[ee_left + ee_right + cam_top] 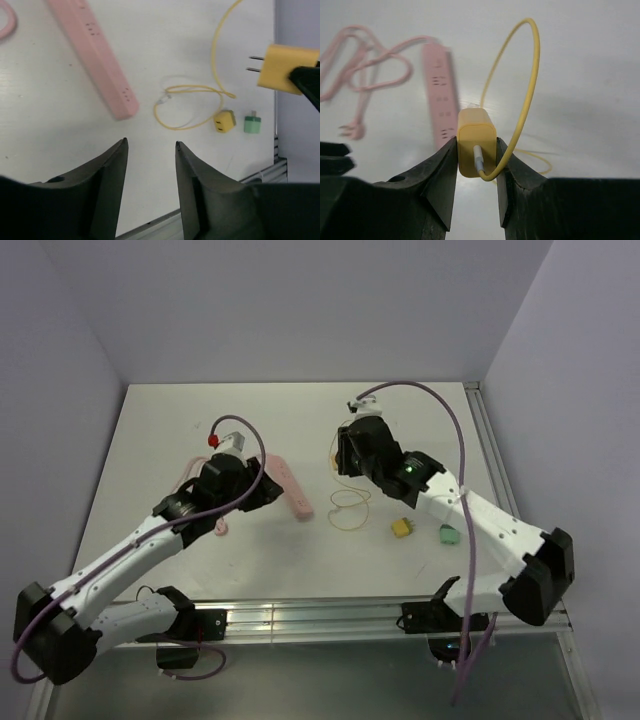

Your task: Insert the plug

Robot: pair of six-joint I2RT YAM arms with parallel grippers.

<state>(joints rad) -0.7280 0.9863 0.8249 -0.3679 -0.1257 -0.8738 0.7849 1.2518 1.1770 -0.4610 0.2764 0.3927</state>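
Note:
My right gripper [476, 150] is shut on the yellow plug [476, 142], gripping its two sides above the table. Its yellow cable [526, 85] arcs up from the back of the plug. In the left wrist view the plug [277, 67] hangs with its prongs pointing left toward the pink power strip [92, 52]. The strip [290, 485] lies flat on the table between the two grippers. My left gripper [151, 145] is open with nothing between its fingers, and it hovers by the strip's near end [268, 490].
The yellow cable's loop [350, 510] lies on the table right of the strip. A small yellow adapter [404, 528] and a green one [448, 535] sit beyond it. The strip's pink cord [365, 70] coils at the left. A metal rail [300, 620] edges the table front.

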